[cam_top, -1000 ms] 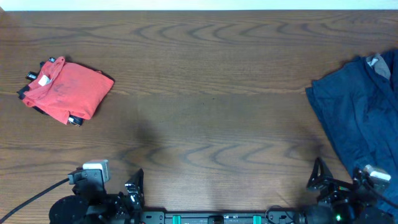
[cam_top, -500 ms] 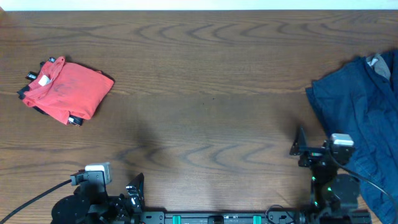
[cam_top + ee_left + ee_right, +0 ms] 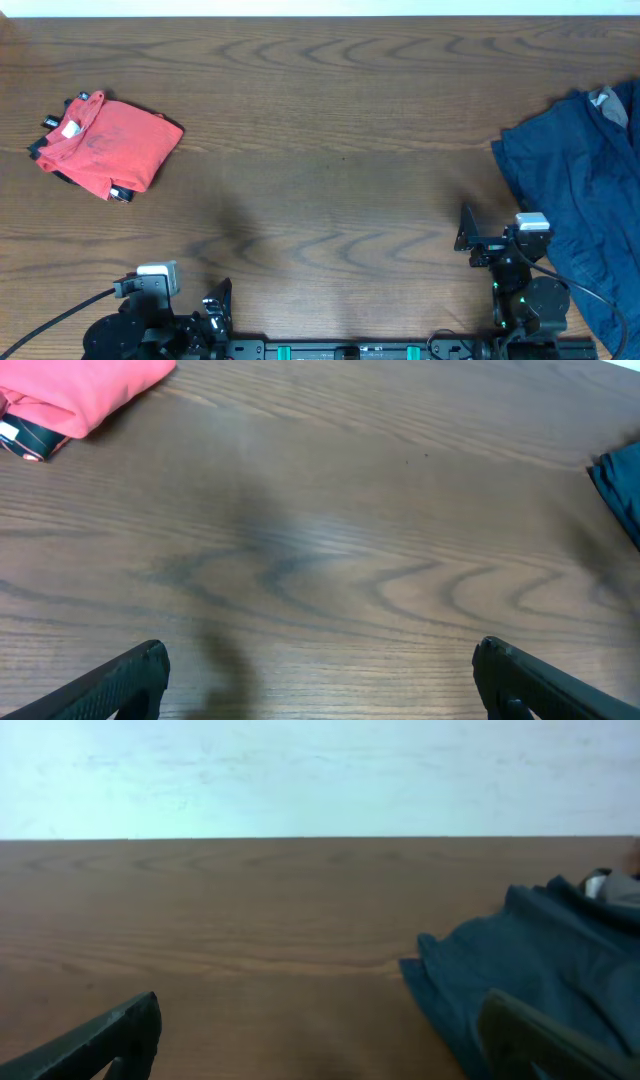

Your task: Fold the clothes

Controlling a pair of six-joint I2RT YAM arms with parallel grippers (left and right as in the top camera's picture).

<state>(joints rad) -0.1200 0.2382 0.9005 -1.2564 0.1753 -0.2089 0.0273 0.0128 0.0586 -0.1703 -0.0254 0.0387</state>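
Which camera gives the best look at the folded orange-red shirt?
The overhead view: the whole orange-red shirt shows there, lying folded at far left with nothing covering it. The left wrist view catches only one edge of it, cut off in the top-left corner. The right wrist view does not show it at all.

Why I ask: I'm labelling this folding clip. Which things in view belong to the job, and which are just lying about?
Belong to the job:
orange-red T-shirt, folded, far left
black cloth peeking from under it
navy garment, rumpled, at the right edge

Just there:
wooden table
black cable by the left arm's base
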